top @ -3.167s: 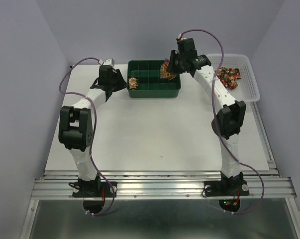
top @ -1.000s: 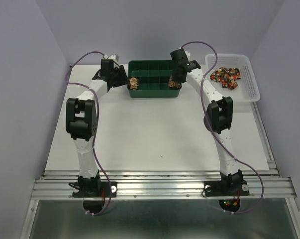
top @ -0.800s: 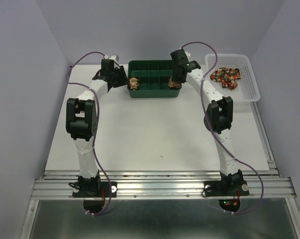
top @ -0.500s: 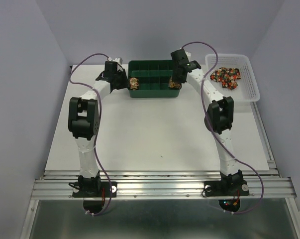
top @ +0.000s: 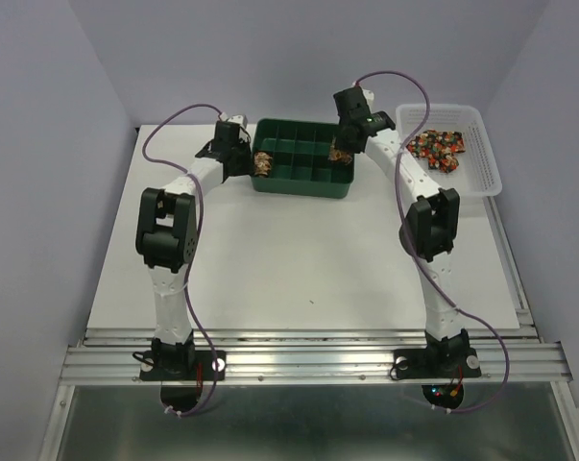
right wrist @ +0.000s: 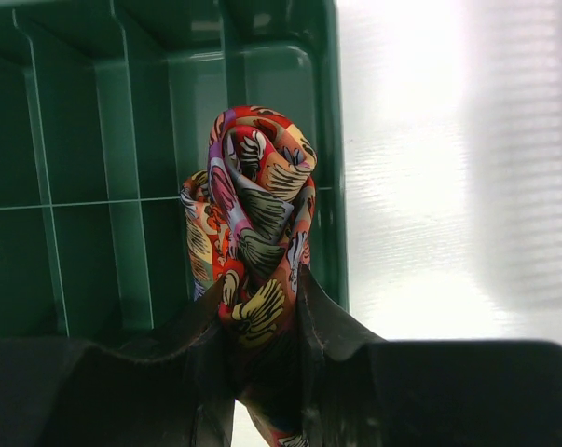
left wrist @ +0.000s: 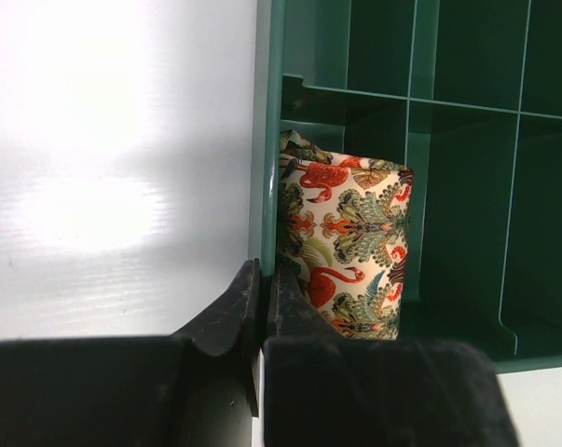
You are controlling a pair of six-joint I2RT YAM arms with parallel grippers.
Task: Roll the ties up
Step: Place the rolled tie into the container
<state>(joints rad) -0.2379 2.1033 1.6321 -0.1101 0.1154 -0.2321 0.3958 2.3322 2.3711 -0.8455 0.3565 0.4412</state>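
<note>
White table (top: 299,250) carries a green tray (top: 303,187), left wall pinched by the left fingers (left wrist: 220,321) beside an upright rolled tie (left wrist: 350,242); right fingers (right wrist: 332,326) clamp another roll (right wrist: 257,205), pointing outward, over its right end.

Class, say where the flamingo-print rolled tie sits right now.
In the left wrist view the rolled tie stands upright in a compartment against the green tray's left wall, right beside the left pincer pinching that wall.

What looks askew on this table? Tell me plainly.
The green tray sits skewed to the table edge, its near wall slanting. The left gripper is clamped on its left wall, beside a rolled tie.
</note>
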